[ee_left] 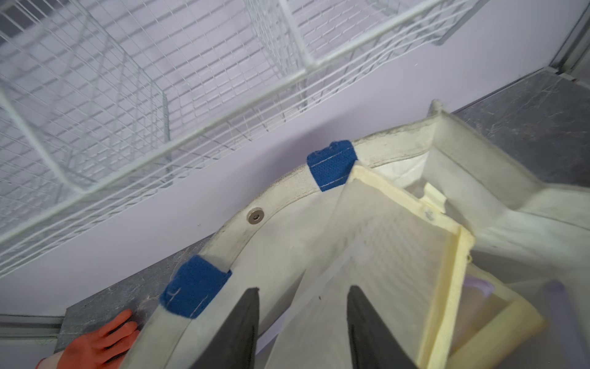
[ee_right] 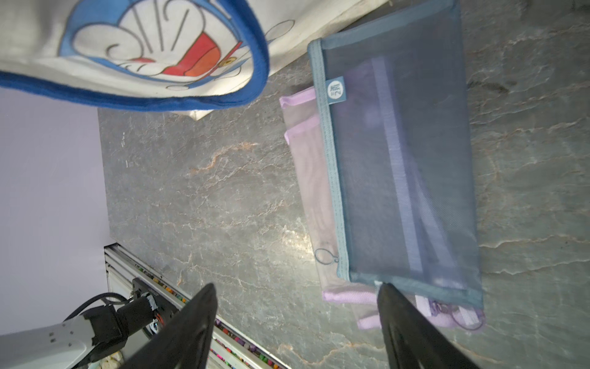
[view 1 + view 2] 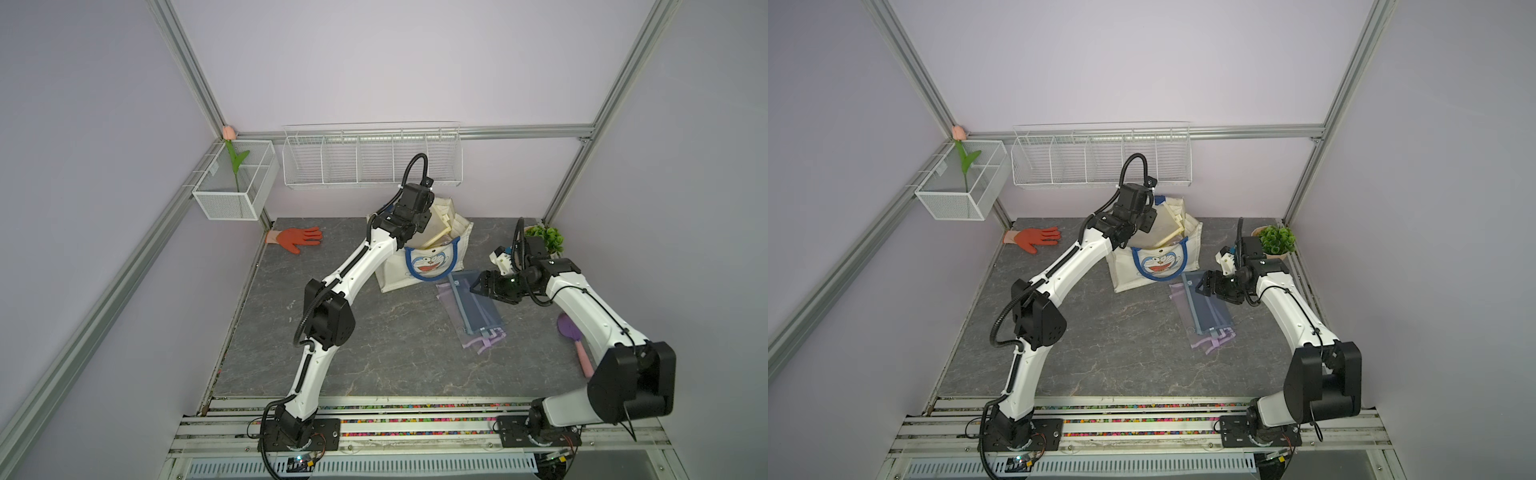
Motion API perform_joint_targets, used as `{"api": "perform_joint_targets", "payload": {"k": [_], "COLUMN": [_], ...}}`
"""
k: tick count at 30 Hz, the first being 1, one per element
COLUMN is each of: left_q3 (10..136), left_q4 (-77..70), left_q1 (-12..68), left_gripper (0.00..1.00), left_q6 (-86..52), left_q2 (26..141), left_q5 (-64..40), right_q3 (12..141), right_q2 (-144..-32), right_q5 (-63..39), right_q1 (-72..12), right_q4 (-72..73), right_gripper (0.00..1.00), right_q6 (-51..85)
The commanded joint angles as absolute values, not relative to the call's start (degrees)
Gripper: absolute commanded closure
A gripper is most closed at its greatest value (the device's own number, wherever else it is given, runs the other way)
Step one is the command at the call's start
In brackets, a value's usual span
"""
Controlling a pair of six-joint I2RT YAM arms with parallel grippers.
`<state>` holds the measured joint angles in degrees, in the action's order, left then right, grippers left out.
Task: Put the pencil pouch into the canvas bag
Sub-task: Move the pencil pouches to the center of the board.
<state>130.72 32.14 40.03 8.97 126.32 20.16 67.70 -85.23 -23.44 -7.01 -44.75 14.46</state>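
The cream canvas bag (image 3: 399,278) (image 3: 1125,274) with blue handles and a cat face stands at the back middle of the table. A cream-yellow mesh pencil pouch (image 3: 436,224) (image 1: 399,255) leans out of its open mouth. My left gripper (image 3: 415,230) (image 1: 303,289) hangs over that mouth, open, its jaws apart above the pouch's mesh. To the right of the bag a blue mesh pencil pouch (image 3: 478,307) (image 2: 399,159) lies flat on a lilac one (image 2: 306,166). My right gripper (image 3: 473,286) (image 2: 297,287) hovers open at the blue pouch's end nearest the bag, holding nothing.
An orange glove (image 3: 297,239) lies at the table's back left. On the back wall hangs a white wire basket (image 3: 372,160); a mesh box with a tulip (image 3: 235,183) sits in the left corner. A green plant (image 3: 546,239) and a purple brush (image 3: 571,332) are on the right.
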Motion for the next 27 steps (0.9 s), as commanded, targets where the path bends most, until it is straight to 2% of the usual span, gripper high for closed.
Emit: {"api": "perform_joint_targets", "payload": {"k": [1, 4, 9, 17, 22, 27], "left_q3": [123.3, 110.7, 90.6, 63.9, 56.1, 54.0], "left_q4": [30.6, 27.7, 22.4, 11.5, 8.8, 8.4], "left_q1": [43.2, 45.6, 49.8, 53.8, 54.4, 54.4], "left_gripper": [0.52, 0.51, 0.49, 0.49, 0.49, 0.49], "left_q6": [6.4, 0.5, -9.7, -27.7, -33.8, -36.1], "left_q2": [117.4, 108.4, 94.1, 80.5, 78.1, 78.4], "left_q5": [21.4, 21.1, 14.3, 6.6, 7.1, 6.2], "right_q3": [67.3, 67.8, 68.6, 63.2, 56.7, 53.0], "right_q2": [-89.5, -94.6, -102.1, -103.0, -99.3, -94.9], "right_q5": [-22.4, -22.0, -23.4, -26.3, -29.1, -32.8], "right_q1": [-5.9, -5.6, -5.7, -9.1, -16.6, -23.1], "right_q4": [-40.8, -38.7, -36.8, -33.5, -29.9, -27.9], "right_gripper": [0.19, 0.2, 0.22, 0.23, 0.23, 0.23], "right_q6": [12.5, 11.8, 11.2, 14.7, 20.0, 24.9]}}
